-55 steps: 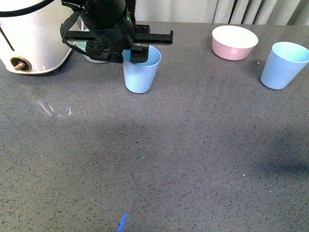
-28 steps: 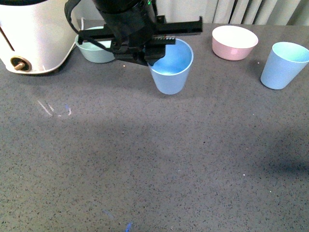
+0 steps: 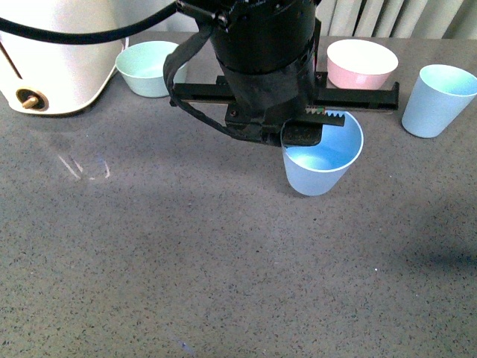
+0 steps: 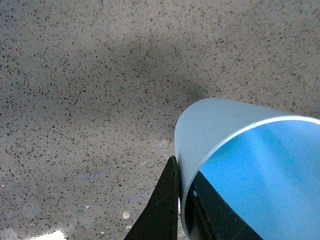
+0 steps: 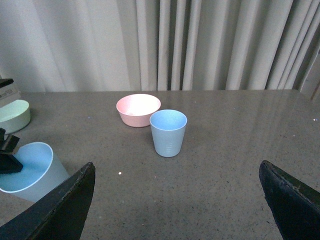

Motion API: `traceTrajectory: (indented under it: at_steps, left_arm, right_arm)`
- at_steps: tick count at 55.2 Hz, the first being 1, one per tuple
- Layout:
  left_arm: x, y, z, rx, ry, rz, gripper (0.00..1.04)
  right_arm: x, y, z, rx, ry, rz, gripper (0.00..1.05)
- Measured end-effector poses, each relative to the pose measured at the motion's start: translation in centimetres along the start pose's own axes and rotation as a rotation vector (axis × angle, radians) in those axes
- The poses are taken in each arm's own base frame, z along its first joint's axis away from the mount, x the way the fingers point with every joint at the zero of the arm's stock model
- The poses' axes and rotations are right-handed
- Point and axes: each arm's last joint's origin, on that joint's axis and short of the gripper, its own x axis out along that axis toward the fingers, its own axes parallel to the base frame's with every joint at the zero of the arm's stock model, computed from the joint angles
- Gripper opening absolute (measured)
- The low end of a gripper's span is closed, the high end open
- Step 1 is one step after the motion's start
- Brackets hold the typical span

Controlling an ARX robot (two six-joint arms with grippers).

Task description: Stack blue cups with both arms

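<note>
My left gripper (image 3: 302, 130) is shut on the rim of a light blue cup (image 3: 322, 162) and holds it over the middle of the grey table. In the left wrist view the black fingers (image 4: 165, 205) pinch the wall of this cup (image 4: 215, 130). The second blue cup (image 3: 437, 100) stands upright at the far right, also seen in the right wrist view (image 5: 168, 132). My right gripper (image 5: 177, 200) is open and empty, its fingertips (image 5: 65, 205) wide apart, some way short of that cup. The held cup shows in the right wrist view (image 5: 30, 172) too.
A pink bowl (image 3: 361, 64) stands at the back right, left of the second cup. A mint green bowl (image 3: 149, 68) stands at the back left beside a large white appliance (image 3: 52, 56). Curtains hang behind the table (image 3: 186, 261).
My left arm has carried the blue cup from the back left to the right and nearer, toward the table's middle. The second cup and both bowls have not moved.
</note>
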Motion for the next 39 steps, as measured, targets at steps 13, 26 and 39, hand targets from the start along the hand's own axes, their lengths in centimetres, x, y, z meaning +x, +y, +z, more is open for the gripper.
traceTrajectory:
  at_steps: [13, 26, 39]
  left_arm:
    - [2.1, 0.1, -0.4, -0.015, 0.034, 0.025, 0.02]
    - [2.5, -0.1, -0.2, -0.023, 0.036, 0.018, 0.15]
    - [2.5, -0.4, -0.3, -0.017, 0.038, 0.007, 0.61]
  right_arm:
    - [0.0, 0.0, 0.0, 0.0, 0.0, 0.0, 0.96]
    - [0.0, 0.0, 0.0, 0.0, 0.0, 0.0, 0.96]
    - [0.0, 0.0, 0.0, 0.0, 0.0, 0.0, 0.96]
